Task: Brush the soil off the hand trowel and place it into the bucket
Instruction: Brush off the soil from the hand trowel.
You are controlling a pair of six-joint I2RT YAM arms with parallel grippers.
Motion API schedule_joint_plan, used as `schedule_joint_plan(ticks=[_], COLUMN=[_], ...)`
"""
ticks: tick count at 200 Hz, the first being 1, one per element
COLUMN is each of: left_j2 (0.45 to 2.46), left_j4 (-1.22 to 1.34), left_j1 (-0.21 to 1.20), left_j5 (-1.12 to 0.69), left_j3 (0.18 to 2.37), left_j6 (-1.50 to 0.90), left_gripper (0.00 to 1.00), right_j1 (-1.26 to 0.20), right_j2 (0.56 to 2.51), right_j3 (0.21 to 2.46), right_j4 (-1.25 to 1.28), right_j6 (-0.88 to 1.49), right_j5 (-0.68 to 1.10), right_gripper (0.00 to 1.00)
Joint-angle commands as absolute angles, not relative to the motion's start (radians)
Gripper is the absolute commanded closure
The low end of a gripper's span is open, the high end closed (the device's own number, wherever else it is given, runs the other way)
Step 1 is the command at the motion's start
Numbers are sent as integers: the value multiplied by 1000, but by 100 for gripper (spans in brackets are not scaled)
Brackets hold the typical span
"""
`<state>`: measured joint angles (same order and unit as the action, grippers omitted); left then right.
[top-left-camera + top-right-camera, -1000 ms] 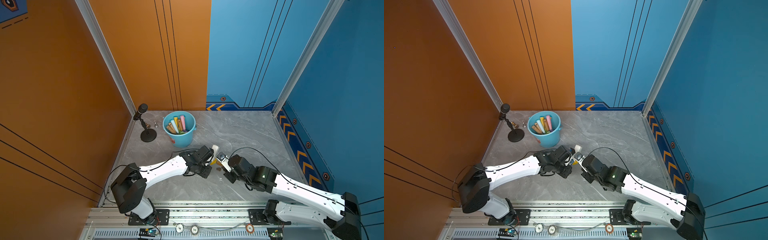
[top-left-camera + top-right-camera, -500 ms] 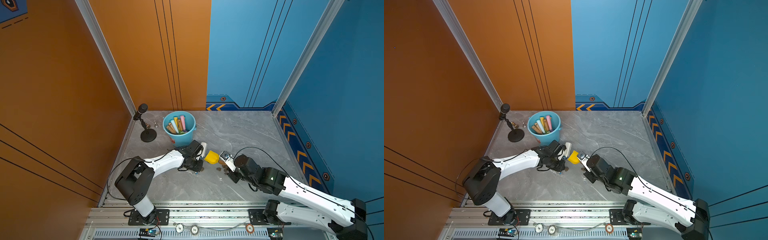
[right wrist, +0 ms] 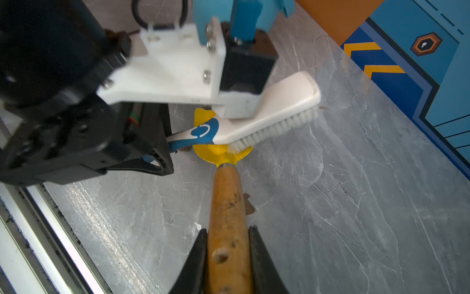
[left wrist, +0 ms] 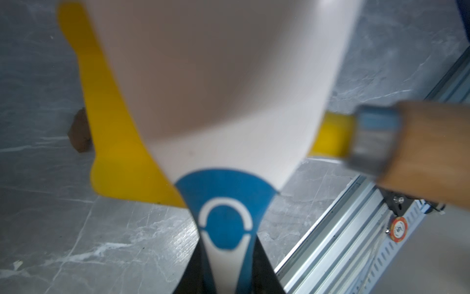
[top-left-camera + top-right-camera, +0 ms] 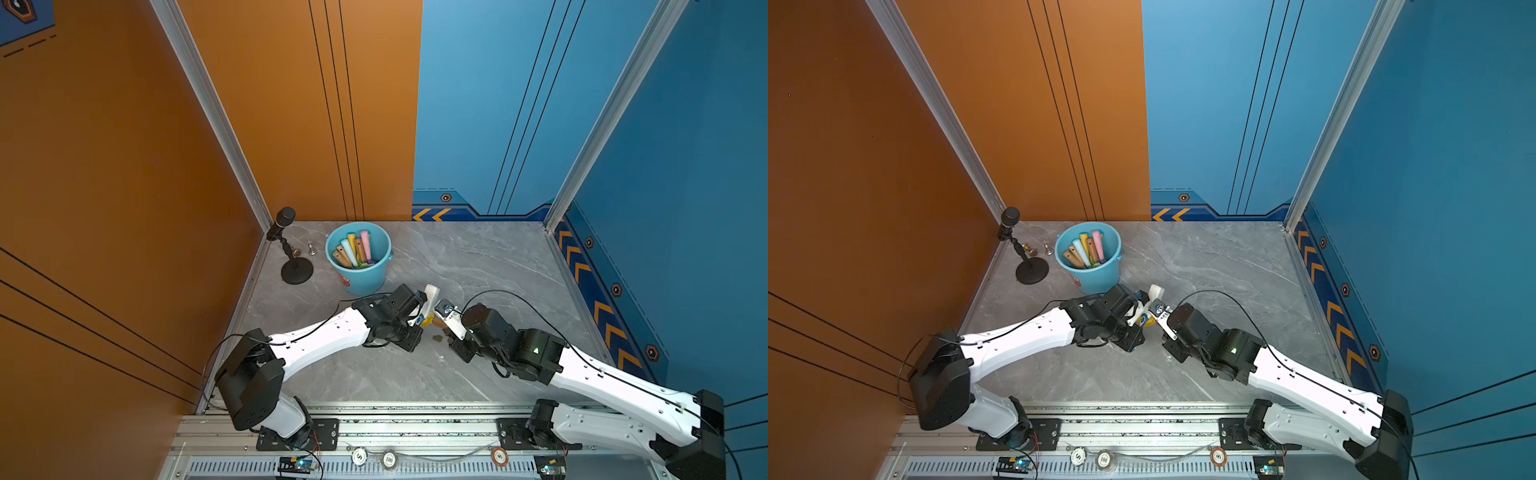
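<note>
Far left corner: black microphone stand [image 5: 296, 266], with two small metal pieces [image 5: 311, 248] just right of it on the grey marble table [image 5: 478, 266].

Bucket [image 5: 360, 283]: light blue and upright at far left, with an orange-red mark on its near wall. It holds several tool handles in wood, yellow, pink and pale blue, leaning inside.

Left gripper [image 4: 229, 277]: sits near-right of the bucket, close to it, at about table centre. Jaws are clamped on the blue-and-white grip of the brush [image 3: 267, 112]. The white brush head points far-right, bristles down. The bristle end nearest the grip touches the yellow blade close to its neck. The rest of the bristle row overhangs bare table.

Hand trowel [image 3: 227, 198]: not in the bucket. It is held low over the table centre, between the two grippers, with the yellow blade toward the left arm and the wooden handle toward the right arm. The blade is clear of the table.

Soil [image 5: 436, 338]: one dark-brown lump lies on the table just near of the trowel. The left wrist view shows a lump [image 4: 78, 132] at the blade's edge. The right wrist view shows one [image 3: 249, 203] beside the handle. No lumps are visible on the exposed part of the blade.

Right gripper [image 3: 229, 259]: jaws closed tight on the wooden handle, toward its butt end.
</note>
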<state>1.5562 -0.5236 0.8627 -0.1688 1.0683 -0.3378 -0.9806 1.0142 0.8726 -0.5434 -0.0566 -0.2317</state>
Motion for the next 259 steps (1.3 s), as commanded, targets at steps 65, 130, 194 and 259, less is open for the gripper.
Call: schedule_joint_plan(ticks=[65, 130, 194, 259], left_j2=[1649, 1353, 1276, 1325], left_j4=[-496, -428, -74, 208], left_j1=[651, 765, 883, 939], left_j5=[-278, 20, 219, 340], left_j3=[1081, 983, 791, 720], left_j6=[-322, -260, -265, -222], left_gripper=[100, 100, 100, 100], right_j1=[-959, -578, -342, -249], right_j2=[936, 1041, 1082, 1037], right_j3=[898, 896, 795, 642], right_j4=[-620, -536, -169, 184], right_j6=[-35, 533, 1181, 1681], right_j5=[-234, 241, 685, 769], right_gripper=[100, 100, 100, 100])
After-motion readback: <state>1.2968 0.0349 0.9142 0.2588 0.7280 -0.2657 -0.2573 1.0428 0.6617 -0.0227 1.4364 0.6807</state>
